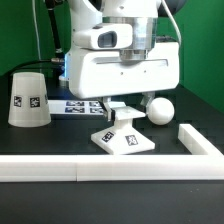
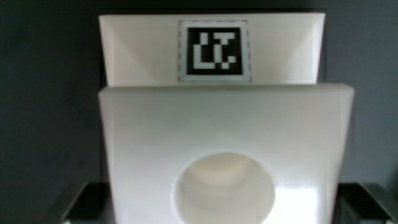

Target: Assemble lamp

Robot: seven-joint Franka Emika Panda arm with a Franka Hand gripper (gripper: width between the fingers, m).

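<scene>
White plastic flat square base (image 1: 130,143) lies right under the hand (image 1: 124,113), and the hand squeezes it.

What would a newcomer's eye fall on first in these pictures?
The big white gripper fills the middle of the exterior view, low over the tagged square base. The cup-like shade stands wide end down at that view's left; the ball-shaped bulb lies toward its right, beside the base.

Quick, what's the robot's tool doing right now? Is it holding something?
Tool: down around the lamp base, a finger at each side, gripping it.
</scene>
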